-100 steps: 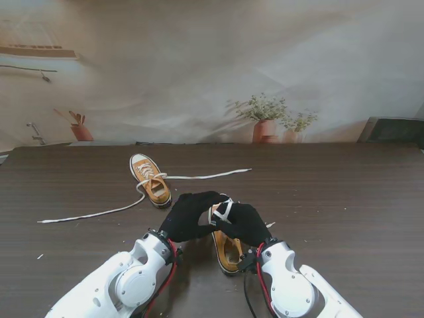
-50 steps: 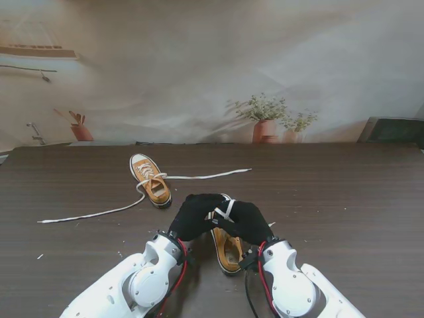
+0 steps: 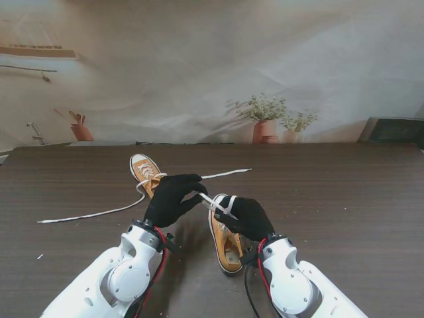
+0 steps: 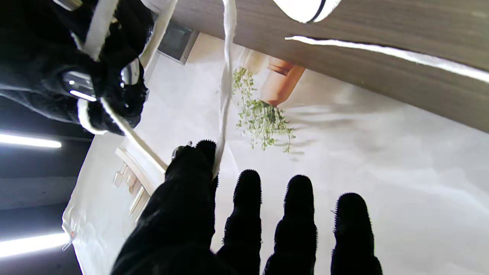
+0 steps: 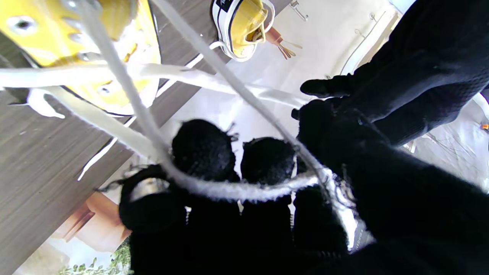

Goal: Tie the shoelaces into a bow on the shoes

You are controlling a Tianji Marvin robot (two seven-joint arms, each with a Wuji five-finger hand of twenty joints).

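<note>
A yellow sneaker (image 3: 225,246) lies close to me at the middle of the table, its white lace (image 3: 213,201) lifted above it. My left hand (image 3: 171,198), in a black glove, pinches one lace strand (image 4: 226,80) between thumb and forefinger, with the other fingers straight. My right hand (image 3: 246,216) is curled with lace (image 5: 244,189) wrapped over its fingers, just right of the left hand. In the right wrist view the near sneaker (image 5: 82,49) and the left hand (image 5: 386,91) both show. A second yellow sneaker (image 3: 150,179) lies farther away to the left.
The far sneaker's long white laces trail over the dark wood table (image 3: 344,199), one to the left (image 3: 93,214) and one to the right (image 3: 225,174). Potted plants (image 3: 265,119) stand past the table's far edge. A dark object (image 3: 394,129) sits at the far right.
The hands were pressed together over the near sneaker. My left hand has since drawn away to the left and farther from me, pulling a lace strand taut between the hands.
</note>
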